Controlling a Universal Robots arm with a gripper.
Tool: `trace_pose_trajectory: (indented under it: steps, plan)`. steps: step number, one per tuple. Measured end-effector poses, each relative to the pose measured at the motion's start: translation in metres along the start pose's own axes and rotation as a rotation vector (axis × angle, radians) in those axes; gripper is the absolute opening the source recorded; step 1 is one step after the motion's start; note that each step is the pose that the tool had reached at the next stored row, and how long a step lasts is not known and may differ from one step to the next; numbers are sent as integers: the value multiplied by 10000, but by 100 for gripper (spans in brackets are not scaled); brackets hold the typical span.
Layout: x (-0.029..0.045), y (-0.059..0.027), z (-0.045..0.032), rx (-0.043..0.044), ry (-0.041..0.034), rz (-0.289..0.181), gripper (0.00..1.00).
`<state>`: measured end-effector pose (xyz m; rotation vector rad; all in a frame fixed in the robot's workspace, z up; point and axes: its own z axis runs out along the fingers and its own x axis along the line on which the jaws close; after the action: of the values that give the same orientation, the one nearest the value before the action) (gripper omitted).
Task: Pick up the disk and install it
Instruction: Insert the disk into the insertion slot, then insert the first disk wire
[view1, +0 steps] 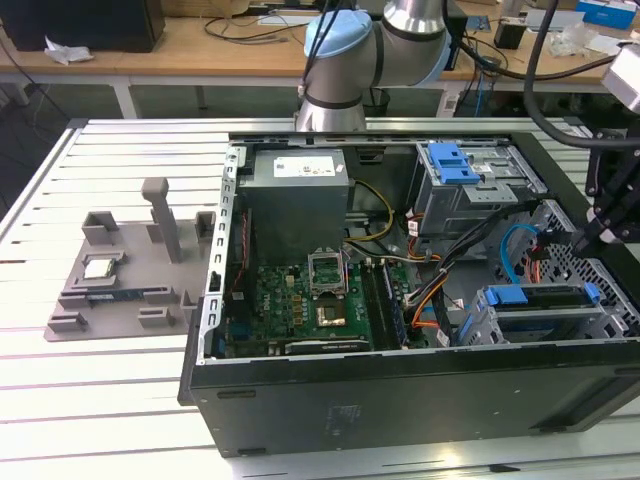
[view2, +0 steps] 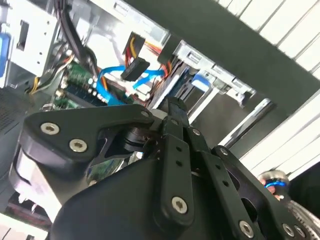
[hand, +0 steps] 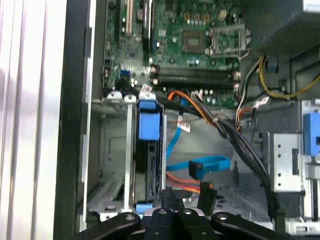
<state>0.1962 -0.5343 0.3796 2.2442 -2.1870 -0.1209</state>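
From my station, the exterior view gives me the whole open black computer case (view1: 400, 400) lying on the slatted metal desk (view1: 110, 400), with a grey plastic fixture tray (view1: 130, 290) close beside it on the exterior view's left. The first wrist view looks straight down into the case instead. There I see the disk (hand: 149, 165), a drive standing on edge in its blue plastic carrier frame, seated between the walls of the silver metal drive cage (hand: 112, 170). In the exterior view the disk (view1: 535, 297) sits in that cage at the case's near corner, on the exterior view's right.

The black gripper (hand: 172, 200) hangs just above the disk's end, and its jaws are shut. In the second wrist view the gripper (view2: 175, 120) body blocks most of the scene. A flat blue data cable (hand: 200, 165) and a bundle of orange and black wires (hand: 200, 107) lie just beside the cage. The green motherboard (view1: 300, 310) lies further in.
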Motion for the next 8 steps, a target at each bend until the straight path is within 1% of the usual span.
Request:
trace_pose_trajectory:
  steps: [1, 8]
  plan:
    - [1, 0, 1, 29, 0, -2, 11]
    - [0, 0, 0, 30, 9, -2, 11]
